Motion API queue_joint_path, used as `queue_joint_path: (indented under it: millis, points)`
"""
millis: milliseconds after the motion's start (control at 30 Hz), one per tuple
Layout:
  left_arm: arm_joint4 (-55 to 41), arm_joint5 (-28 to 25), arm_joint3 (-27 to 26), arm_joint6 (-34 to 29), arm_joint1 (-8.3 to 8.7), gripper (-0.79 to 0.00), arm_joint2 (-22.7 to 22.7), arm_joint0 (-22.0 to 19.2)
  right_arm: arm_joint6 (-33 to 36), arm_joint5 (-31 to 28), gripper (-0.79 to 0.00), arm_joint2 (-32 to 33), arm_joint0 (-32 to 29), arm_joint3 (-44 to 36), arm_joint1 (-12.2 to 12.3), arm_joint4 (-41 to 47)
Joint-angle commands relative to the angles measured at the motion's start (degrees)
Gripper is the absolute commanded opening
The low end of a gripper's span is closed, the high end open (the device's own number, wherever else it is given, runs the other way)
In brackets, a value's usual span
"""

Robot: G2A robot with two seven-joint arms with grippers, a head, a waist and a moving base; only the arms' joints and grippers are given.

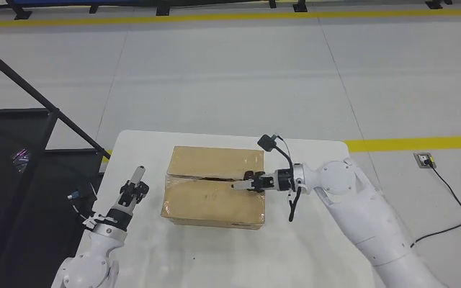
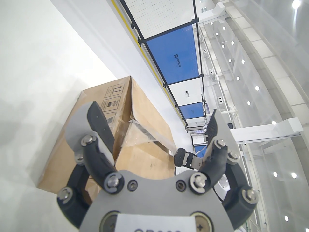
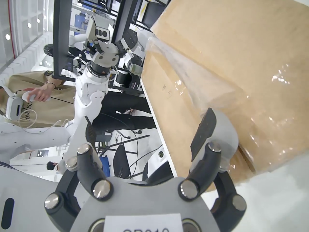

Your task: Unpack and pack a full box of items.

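A shut brown cardboard box (image 1: 213, 189) stands in the middle of the white table (image 1: 216, 252). Clear tape (image 3: 183, 71) runs along its top seam and is crumpled at the seam's end (image 2: 141, 134). My right gripper (image 1: 243, 185) is over the box top at the right end of the seam. It is open, with one dark-padded finger (image 3: 205, 126) lying against the taped cardboard. My left gripper (image 1: 135, 183) is above the table just left of the box, apart from it. It points toward the far side of the table and slightly up, open and empty (image 2: 157, 126).
A black frame with dark netting (image 1: 32, 165) stands close to the table's left edge. The table is bare in front of the box and to its right (image 1: 310, 252). A cable runs to a floor socket (image 1: 423, 160) at the far right.
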Motion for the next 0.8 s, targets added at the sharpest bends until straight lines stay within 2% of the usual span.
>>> queue_joint_path:
  millis: [0,333,767]
  points:
    - [0.0,-0.06,0.04,0.0,-0.02,0.0,0.03,0.0,-1.33,0.36,0.0,-0.45,0.56,0.43,-0.29,0.46]
    - [0.02,-0.2,0.43,-1.14,-0.04,0.0,0.34,-0.22,-8.09,1.03,0.0,-2.95,3.0,2.49,-1.73,-1.1]
    - [1.11,2.13,6.88,-4.28,-0.3,0.0,5.2,-8.83,-16.43,4.67,0.0,-3.09,4.02,3.62,-2.09,-9.84]
